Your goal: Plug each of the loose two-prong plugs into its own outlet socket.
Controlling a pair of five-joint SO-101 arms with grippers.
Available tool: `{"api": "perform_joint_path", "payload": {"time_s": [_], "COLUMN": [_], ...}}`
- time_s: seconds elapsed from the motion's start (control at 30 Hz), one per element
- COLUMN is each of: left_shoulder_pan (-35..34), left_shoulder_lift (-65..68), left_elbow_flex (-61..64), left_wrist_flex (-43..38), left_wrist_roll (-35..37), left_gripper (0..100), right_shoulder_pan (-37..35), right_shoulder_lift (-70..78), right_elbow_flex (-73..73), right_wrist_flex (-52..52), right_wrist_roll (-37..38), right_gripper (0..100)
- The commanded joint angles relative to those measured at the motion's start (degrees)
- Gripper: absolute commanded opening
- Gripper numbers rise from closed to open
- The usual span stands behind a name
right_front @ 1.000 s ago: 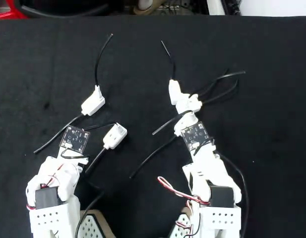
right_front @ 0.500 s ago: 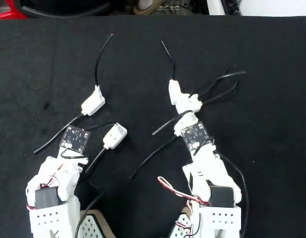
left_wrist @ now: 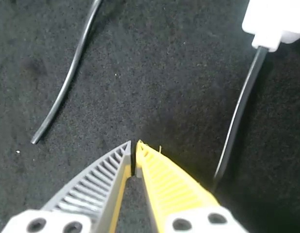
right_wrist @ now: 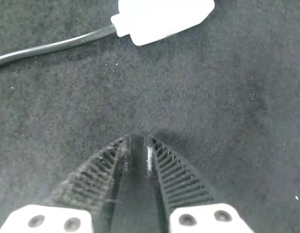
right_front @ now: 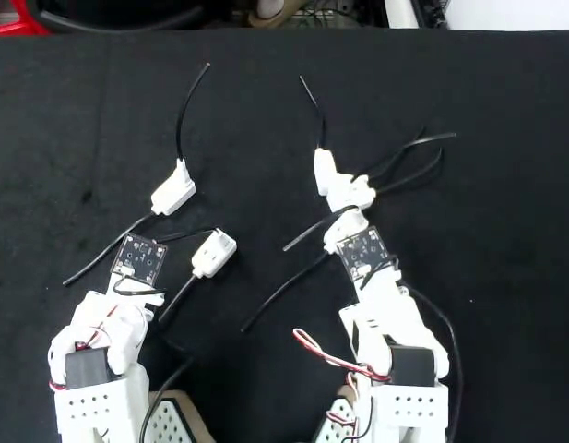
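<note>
- Nothing has moved since the earlier frames: both arms and every connector and cable lie where they did.
- The left tool [left_wrist: 134, 145] is closed and empty, its grey and yellow fingertips touching, low over the black counter [right_front: 505, 277].
- The right tool [right_wrist: 137, 141] holds nothing; a narrow gap parts its dark fingertips, which hang just above the cloth.
- The near-left connector [right_front: 213, 254], a white block, lies on the counter just beside the left arm's wrist, its black cable trailing back toward the arm's base. In the left wrist view it sits ahead of the tool and off to the yellow finger's side, apart from it.
- The far-left connector [right_front: 173, 194] lies farther out, tilted, with one cable curving away up the counter and another running back past the left arm.
- A loose cable end [left_wrist: 35, 140] lies on the grey finger's side of the left tool, not touching it.
- The three right-hand connectors [right_front: 339, 183] lie in a cluster just ahead of the right arm's wrist; whether they are fully mated I cannot tell. Cables fan out from them up the counter and to the side.
- In the right wrist view a white connector body [right_wrist: 162, 17] lies ahead of the tool, apart from its tips.
</note>
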Motion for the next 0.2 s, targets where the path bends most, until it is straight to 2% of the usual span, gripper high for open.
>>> {"api": "perform_joint_path", "payload": {"time_s": [0.0, 0.17], "left_shoulder_pan": [-0.66, -0.66], "left_shoulder_lift": [-0.35, -0.35], "left_elbow_flex": [1.01, 1.01], "left_wrist_flex": [0.18, 0.18], "left_wrist_roll": [-0.35, -0.35], "left_gripper": [3, 3], "right_shoulder_pan": [0.70, 0.70], "right_shoulder_lift": [-3.82, -3.82], "right_elbow_flex": [-0.22, -0.22], "right_wrist_flex": [0.26, 0.26], "right_wrist_roll": [0.35, 0.35], "right_gripper": [5.4, 5.4]}}
